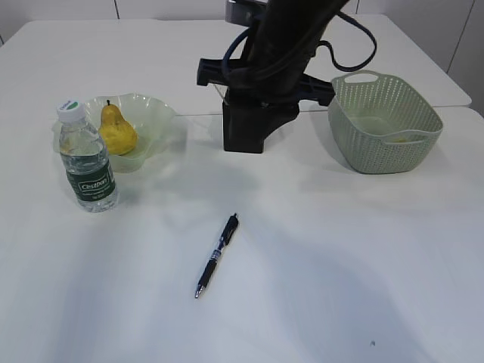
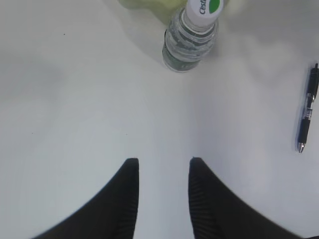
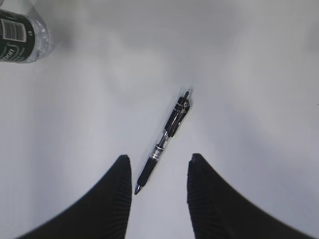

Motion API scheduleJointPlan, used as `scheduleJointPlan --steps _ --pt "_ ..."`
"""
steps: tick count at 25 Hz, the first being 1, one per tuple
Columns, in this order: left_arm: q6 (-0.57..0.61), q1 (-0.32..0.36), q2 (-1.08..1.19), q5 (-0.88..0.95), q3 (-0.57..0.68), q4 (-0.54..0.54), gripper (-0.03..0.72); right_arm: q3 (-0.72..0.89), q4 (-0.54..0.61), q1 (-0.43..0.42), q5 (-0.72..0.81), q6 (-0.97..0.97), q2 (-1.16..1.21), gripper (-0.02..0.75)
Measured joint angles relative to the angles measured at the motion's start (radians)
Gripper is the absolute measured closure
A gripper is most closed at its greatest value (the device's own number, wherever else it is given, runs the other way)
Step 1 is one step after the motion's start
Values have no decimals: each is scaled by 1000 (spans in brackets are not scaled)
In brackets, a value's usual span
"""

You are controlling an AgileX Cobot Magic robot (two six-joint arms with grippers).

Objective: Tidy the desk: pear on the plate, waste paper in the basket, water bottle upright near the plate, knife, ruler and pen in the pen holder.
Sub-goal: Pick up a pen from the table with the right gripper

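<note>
A black pen (image 1: 218, 255) lies flat on the white table, tip toward the front. In the right wrist view the pen (image 3: 167, 137) slants below my open right gripper (image 3: 158, 157), its tip close to the left finger. My left gripper (image 2: 163, 160) is open over bare table, with the upright water bottle (image 2: 192, 40) ahead and the pen (image 2: 308, 112) at the right edge. The yellow pear (image 1: 117, 130) sits on the green plate (image 1: 155, 113), and the bottle (image 1: 87, 162) stands beside it. Knife and ruler are out of view. Only my right gripper shows in the exterior view.
A green basket (image 1: 382, 155) stands at the back right with something pale inside. My right gripper hangs at back centre with its top hidden under a black cabled arm (image 1: 291, 30). The bottle's base (image 3: 22, 32) shows top left in the right wrist view.
</note>
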Motion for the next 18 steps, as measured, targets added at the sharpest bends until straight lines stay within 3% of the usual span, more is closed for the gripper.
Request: scheduleJointPlan --steps 5,12,18 --pt "2 0 0 0 0 0 451 0 -155 92 2 153 0 422" --pt "4 0 0 0 0 0 449 0 -182 103 2 419 10 422" --pt "4 0 0 0 0 0 449 -2 -157 123 2 534 101 422"
